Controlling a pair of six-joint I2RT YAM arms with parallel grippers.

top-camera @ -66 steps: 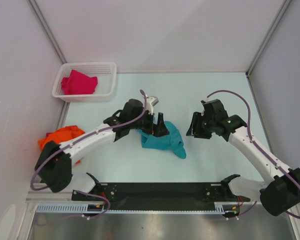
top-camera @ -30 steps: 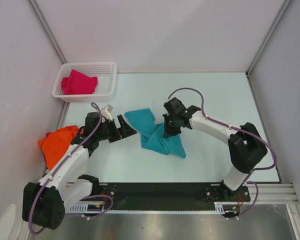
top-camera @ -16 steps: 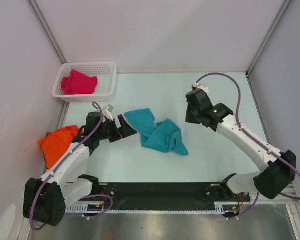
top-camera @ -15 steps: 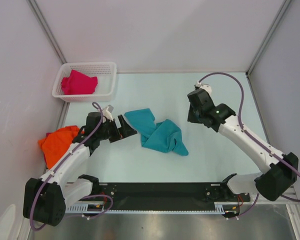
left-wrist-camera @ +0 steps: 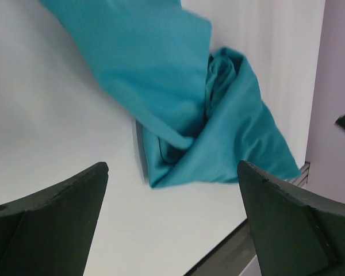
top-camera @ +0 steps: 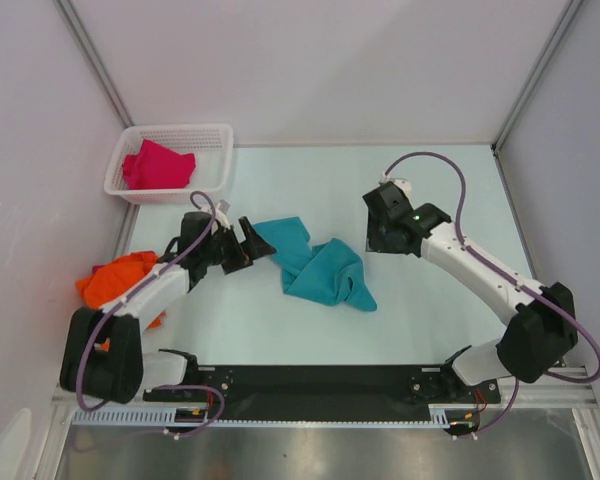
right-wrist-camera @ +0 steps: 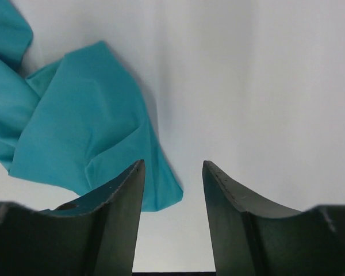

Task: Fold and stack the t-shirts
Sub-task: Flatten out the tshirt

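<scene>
The crumpled teal-blue cloth t-shirt [top-camera: 320, 268] lies bunched near the middle of the pale worktop [top-camera: 430, 180], not yet flattened, which probably explains the arms flanking it. The left pincer [left-wrist-camera: 172, 167] stands spread wide and empty just beside the shirt's left end. The right pincer [right-wrist-camera: 172, 164], partly spread, holds nothing and hovers by its right edge.

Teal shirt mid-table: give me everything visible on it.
The teal-blue soft cloth t-shirt lies crumpled and twisted, not neatly folded, on the pale table: a flat panel back left, a creased bunch front right tapering to a point. Nothing grips it; the open left pincer and right pincer flank it.
</scene>
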